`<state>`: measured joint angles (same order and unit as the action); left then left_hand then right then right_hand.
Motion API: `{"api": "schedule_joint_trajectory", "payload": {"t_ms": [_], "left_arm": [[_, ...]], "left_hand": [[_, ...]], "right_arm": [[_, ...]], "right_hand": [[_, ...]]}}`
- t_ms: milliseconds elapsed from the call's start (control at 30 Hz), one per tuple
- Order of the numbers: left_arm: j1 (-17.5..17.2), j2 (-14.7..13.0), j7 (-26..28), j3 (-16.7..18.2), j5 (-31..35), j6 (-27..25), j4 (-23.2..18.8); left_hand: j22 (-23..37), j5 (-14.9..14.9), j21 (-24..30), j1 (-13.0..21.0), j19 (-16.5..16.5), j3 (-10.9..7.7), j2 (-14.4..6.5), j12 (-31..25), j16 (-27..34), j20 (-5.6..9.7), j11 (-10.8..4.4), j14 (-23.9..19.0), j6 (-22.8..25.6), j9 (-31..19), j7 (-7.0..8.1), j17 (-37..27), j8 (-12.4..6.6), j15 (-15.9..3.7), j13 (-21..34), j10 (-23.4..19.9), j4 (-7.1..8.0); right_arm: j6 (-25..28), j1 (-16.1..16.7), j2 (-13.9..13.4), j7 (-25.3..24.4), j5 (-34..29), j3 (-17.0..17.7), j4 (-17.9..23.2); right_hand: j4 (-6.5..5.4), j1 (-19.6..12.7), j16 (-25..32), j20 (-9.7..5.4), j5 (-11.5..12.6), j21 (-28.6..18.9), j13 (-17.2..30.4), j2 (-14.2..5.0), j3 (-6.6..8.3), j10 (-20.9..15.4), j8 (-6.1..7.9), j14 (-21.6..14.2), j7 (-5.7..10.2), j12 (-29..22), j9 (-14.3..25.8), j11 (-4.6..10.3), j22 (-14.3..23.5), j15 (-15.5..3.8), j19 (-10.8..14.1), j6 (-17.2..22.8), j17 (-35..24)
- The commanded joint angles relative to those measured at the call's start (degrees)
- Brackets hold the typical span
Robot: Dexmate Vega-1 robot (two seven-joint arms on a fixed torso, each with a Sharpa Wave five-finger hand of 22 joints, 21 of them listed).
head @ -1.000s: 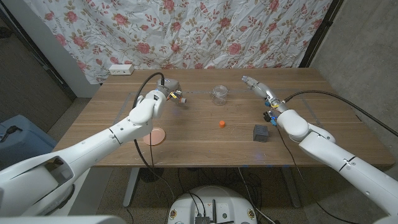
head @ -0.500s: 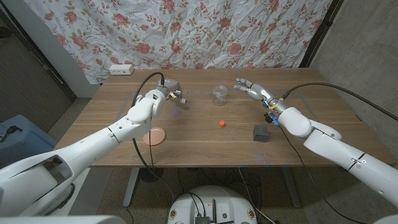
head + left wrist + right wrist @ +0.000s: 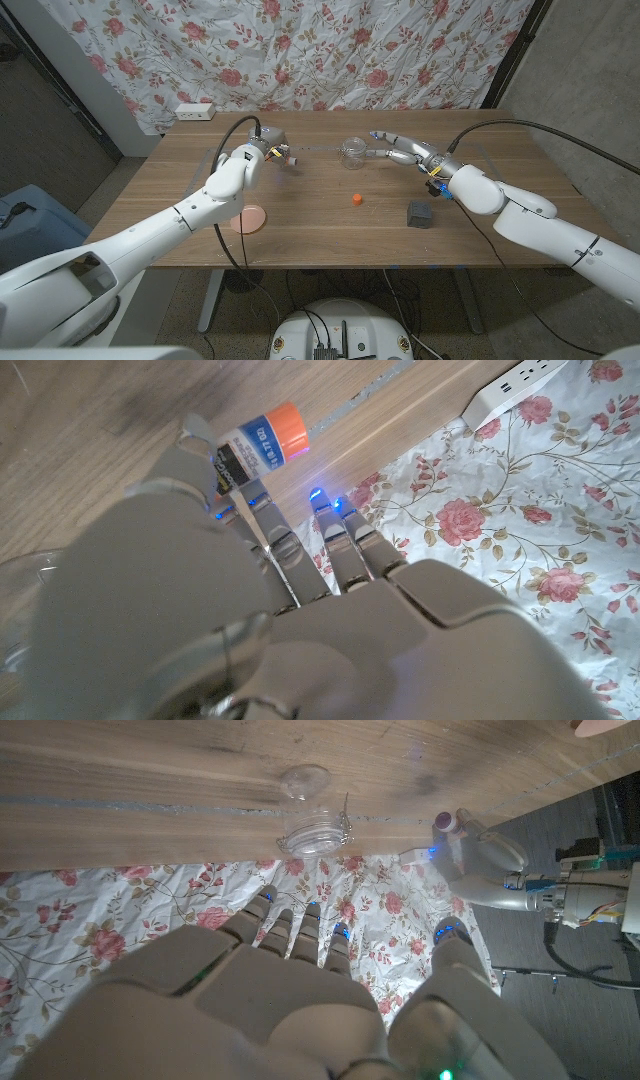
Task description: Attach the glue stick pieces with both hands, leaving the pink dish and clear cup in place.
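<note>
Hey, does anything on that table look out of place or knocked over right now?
Nothing spilled or tipped. The clear cup stands upright. One oddity: the small orange cap sits alone mid-table while the left hand holds the glue stick.

Dark grey block (image 3: pixel 420 213) on table (image 3: pixel 330 230); white power strip (image 3: pixel 194 111) at far edge.

Orange-ended glue stick (image 3: pixel 258 444), pink dish (image 3: pixel 249 219), rose-patterned curtain (image 3: pixel 300 50).
</note>
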<state>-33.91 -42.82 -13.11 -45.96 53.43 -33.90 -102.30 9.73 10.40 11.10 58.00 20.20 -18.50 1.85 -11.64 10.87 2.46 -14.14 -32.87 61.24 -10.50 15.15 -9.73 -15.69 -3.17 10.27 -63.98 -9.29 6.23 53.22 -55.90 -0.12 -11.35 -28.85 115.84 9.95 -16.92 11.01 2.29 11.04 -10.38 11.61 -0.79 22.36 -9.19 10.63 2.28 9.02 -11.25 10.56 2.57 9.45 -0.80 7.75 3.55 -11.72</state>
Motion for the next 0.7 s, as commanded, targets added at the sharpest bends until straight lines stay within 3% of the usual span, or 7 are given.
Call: {"api": "schedule_joint_trajectory", "payload": {"t_ms": [33, 400, 700], "left_arm": [[0.7, 0.9, 0.9, -0.3, 0.0, -1.6, 1.0], [1.4, 1.6, 1.2, -1.2, -0.2, -2.4, 2.1], [1.5, 1.4, 1.2, -1.6, -0.3, -3.3, 2.0]], "left_hand": [[0.3, 0.3, 0.3, -1.5, 0.4, 0.30, -2.2, -0.1, -0.1, 1.71, 1.25, -0.5, 6.5, -0.3, -4.73, -0.2, 0.07, -8.97, 0.9, -8.6, 0.12], [0.3, 0.3, 0.3, -1.6, 0.3, 0.44, -2.3, 0.0, -0.2, 1.66, 1.25, -0.4, 6.6, -0.4, -4.80, -0.2, 0.20, -8.93, 0.9, -8.6, 0.09], [0.3, 0.3, 0.2, -1.7, 0.2, 0.54, -2.5, 0.1, -0.2, 1.65, 1.26, -0.4, 6.5, -0.5, -4.69, -0.2, 0.34, -8.92, 0.9, -8.5, 0.11]], "right_arm": [[4.0, -2.6, -1.6, 7.0, -6.6, -2.2, 4.3], [8.1, -4.5, -1.6, 13.0, -14.1, -5.2, 7.9], [7.4, -6.9, -0.8, 17.5, -20.9, -7.9, 7.8]], "right_hand": [[0.55, -1.4, 0.5, 0.51, 0.6, -0.1, 0.3, -0.28, 0.55, -0.3, 0.60, 0.1, 0.17, -0.4, 0.2, -0.30, 0.2, 0.88, 0.0, -0.6, 0.0], [1.07, -6.3, 1.1, 2.08, 2.3, -0.1, 0.9, 0.50, 2.34, -1.1, 1.54, -0.5, 0.70, -1.0, 0.5, -0.16, 0.2, 2.21, -0.4, 0.1, -0.1], [1.07, -8.2, 1.1, 3.06, 2.5, 0.1, 1.2, 1.64, 2.71, -1.0, 1.90, -0.5, 1.24, -1.0, 0.6, 0.02, 0.2, 2.99, -1.3, 0.4, -0.2]]}}
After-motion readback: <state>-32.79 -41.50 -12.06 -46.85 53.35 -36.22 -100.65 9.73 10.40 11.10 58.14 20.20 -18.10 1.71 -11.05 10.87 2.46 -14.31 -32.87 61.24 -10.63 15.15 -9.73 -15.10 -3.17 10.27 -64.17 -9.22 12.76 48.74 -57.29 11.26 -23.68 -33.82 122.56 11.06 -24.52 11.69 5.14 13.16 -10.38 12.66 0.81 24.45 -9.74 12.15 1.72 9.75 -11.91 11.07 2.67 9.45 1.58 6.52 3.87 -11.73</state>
